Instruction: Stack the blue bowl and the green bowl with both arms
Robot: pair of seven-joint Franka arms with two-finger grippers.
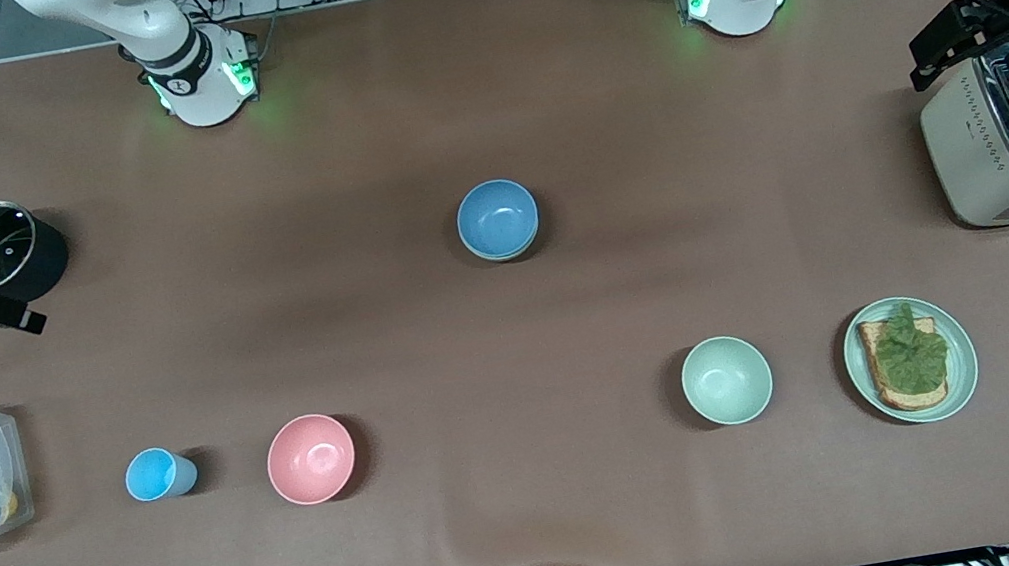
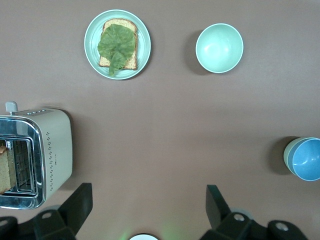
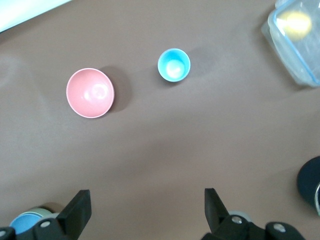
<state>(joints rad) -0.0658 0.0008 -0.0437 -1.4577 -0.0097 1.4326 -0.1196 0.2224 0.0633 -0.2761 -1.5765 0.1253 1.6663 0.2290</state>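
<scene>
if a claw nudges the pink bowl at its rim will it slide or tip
The pink bowl looks matte, thin-walled and light, so it would probably slide on the brown table cover. Its rounded sides suggest a narrow foot, so a high push may rock it.

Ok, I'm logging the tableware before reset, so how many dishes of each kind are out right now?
Bowls: 4 (round matte blue bowl nested in the sage green bowl, round pink bowl, pale mint-green bowl)
Cups: 1 (small light-blue cup)
Plates: 1 (flat pale-green plate carrying toast and lettuce)
Total: 6
</scene>
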